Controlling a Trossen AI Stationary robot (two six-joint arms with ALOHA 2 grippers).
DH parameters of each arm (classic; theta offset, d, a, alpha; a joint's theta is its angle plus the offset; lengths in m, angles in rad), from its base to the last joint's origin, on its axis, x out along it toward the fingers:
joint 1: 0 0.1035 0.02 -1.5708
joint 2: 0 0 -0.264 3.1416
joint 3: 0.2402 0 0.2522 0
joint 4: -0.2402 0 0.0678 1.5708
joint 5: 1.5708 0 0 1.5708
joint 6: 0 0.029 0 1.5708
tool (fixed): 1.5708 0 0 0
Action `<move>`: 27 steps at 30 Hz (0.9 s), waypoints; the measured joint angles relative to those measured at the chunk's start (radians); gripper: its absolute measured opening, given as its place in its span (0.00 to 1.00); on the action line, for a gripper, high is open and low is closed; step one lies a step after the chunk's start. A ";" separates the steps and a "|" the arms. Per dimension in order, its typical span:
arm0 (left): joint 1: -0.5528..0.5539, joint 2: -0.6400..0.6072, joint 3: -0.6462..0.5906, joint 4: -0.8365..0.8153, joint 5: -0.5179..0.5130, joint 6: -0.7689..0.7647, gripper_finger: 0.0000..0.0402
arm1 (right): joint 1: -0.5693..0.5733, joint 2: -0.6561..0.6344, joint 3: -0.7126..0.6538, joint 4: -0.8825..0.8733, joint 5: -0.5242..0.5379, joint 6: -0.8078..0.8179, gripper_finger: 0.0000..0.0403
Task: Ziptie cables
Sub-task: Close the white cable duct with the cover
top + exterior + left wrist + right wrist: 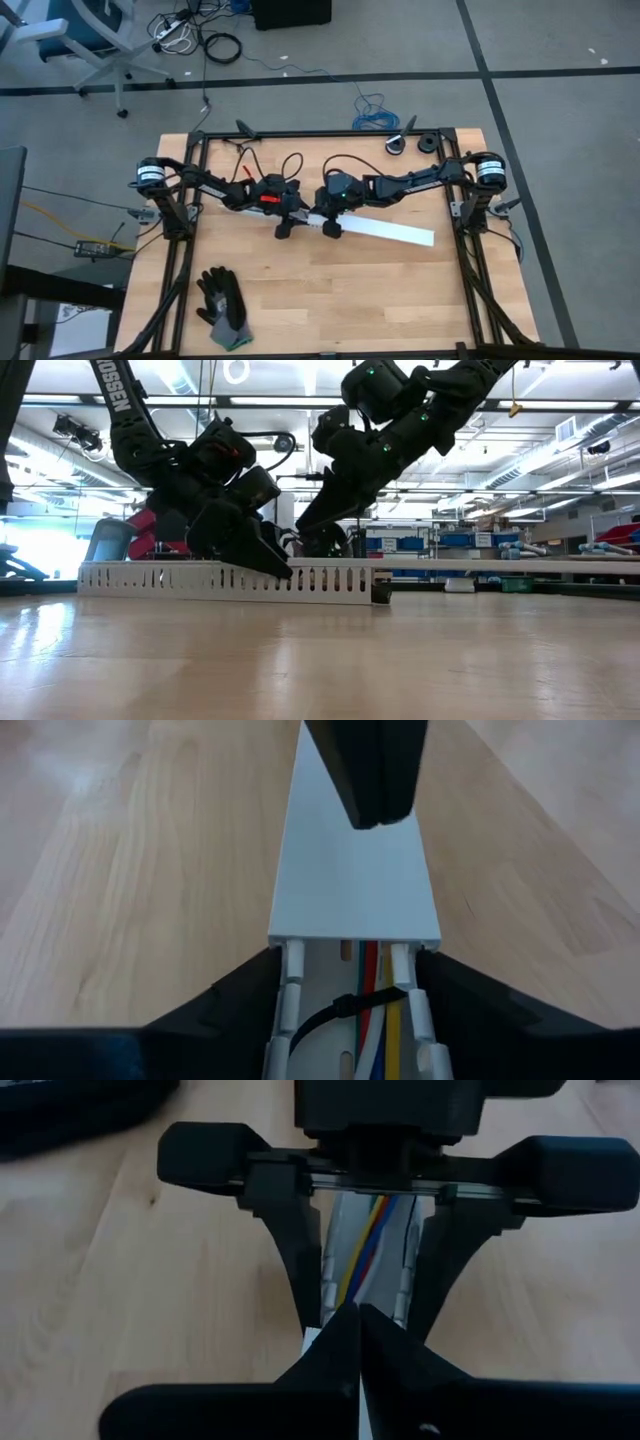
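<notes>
A long white slotted channel [385, 232] lies on the table, its far part closed by a flat cover [355, 890]. In its open part lie the cables [378, 1020], red, yellow, white and blue, also seen in the right wrist view [366, 1240]. The black ziptie [335, 1012] crosses them. My left gripper [350, 1005] straddles the channel's open part, one finger on each wall. My right gripper [358, 1335] is shut, its tips [375, 805] in the air above the cover just beyond the left gripper. My left gripper holds the white channel across its width at the cover's end, one finger [245, 1000] outside each side wall [285, 970], slanting down from the table's left. The channel lies flat on the table. My right gripper's shut fingertips [375, 810] hover above the cover's top face [345, 850], slanting down from the right.
A black and grey glove [225, 308] lies near the table's near-left corner. Two small black round parts [398, 146] [427, 143] sit by the far edge. A blue wire coil [375, 110] lies on the floor beyond. Bare wood stretches between the channel and the near edge.
</notes>
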 joint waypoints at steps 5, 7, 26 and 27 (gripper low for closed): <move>0.000 0.000 0.000 -0.006 0.028 -0.023 0.65 | 0.000 0.000 0.000 -0.004 0.005 0.001 0.00; 0.000 0.000 0.000 -0.008 0.029 -0.023 0.69 | 0.000 0.000 0.000 -0.006 0.016 0.001 0.00; 0.035 -0.104 -0.002 -0.244 0.018 -0.019 0.76 | 0.000 0.000 0.001 -0.024 0.027 0.018 0.00; 0.035 -0.112 -0.005 -0.252 0.018 -0.018 0.76 | 0.000 0.000 0.001 -0.024 0.026 0.018 0.00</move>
